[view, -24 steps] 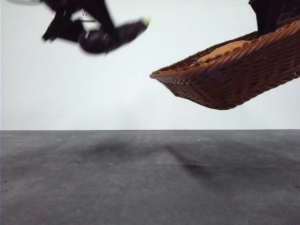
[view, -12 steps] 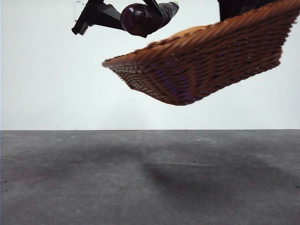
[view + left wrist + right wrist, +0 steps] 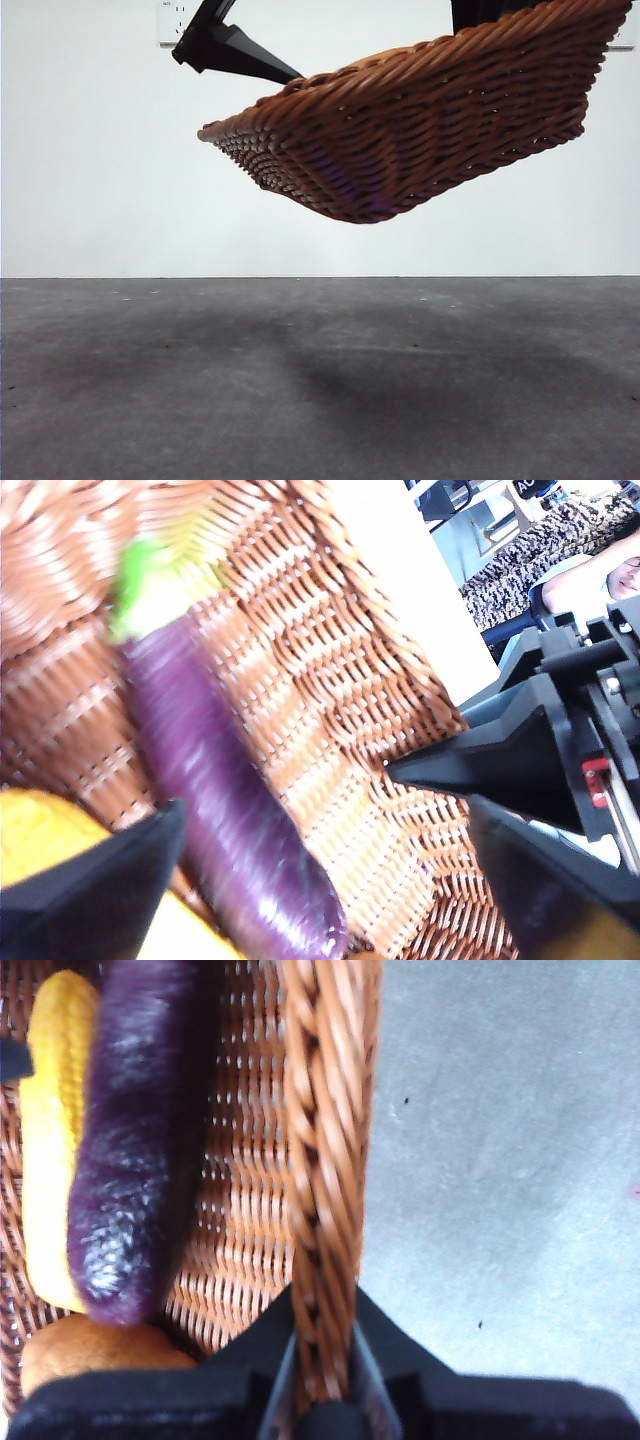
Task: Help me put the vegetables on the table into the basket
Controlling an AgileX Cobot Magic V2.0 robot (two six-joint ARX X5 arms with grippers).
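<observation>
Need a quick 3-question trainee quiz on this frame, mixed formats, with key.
1. True or false: the basket rests flat on the table.
2. Multiple choice: what is the right gripper clamped on? A) the eggplant B) the basket's braided rim C) the corn cob
3. Fill in: the eggplant lies inside the basket beside the yellow ____.

Key
1. False: it hangs tilted in the air above the table.
2. B: the right gripper's jaws pinch the rim, seen in the right wrist view. The left gripper stands open above the eggplant.
3. corn cob; the potato is in there too.
</observation>
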